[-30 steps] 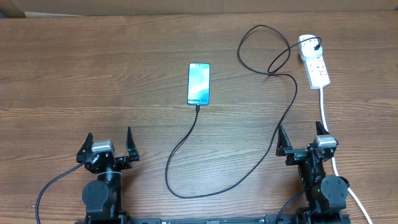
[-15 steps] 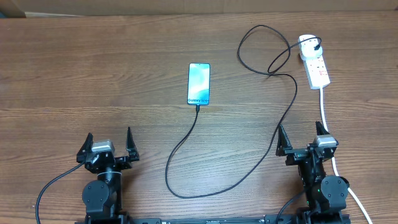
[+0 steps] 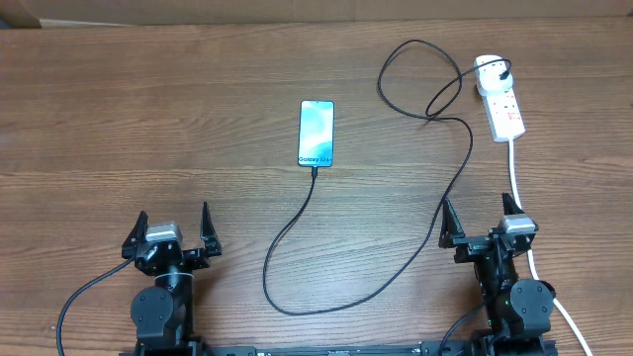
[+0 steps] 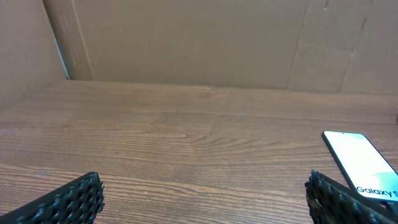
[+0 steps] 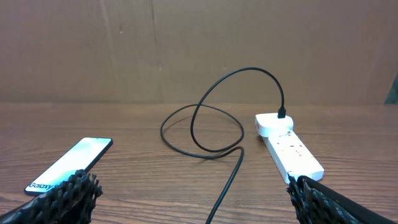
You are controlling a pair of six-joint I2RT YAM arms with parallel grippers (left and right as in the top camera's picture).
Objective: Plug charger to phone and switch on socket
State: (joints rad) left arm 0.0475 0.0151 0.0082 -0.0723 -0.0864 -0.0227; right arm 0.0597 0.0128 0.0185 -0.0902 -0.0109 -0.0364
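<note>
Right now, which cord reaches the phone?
The thin black charger, ending at the phone's bottom edge; the thick white cord only leaves the socket.

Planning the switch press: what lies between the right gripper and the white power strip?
Overhead view: bare wooden table, with the strip's thick white cord running down from the white power strip past the right gripper; thin black cable alongside.

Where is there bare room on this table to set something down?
Widest free patch: the table left of the phone, beyond the left gripper. A smaller one sits between the phone and the long right-hand run of the charger. Crowded: far right, where the charger loops beside the socket.
</note>
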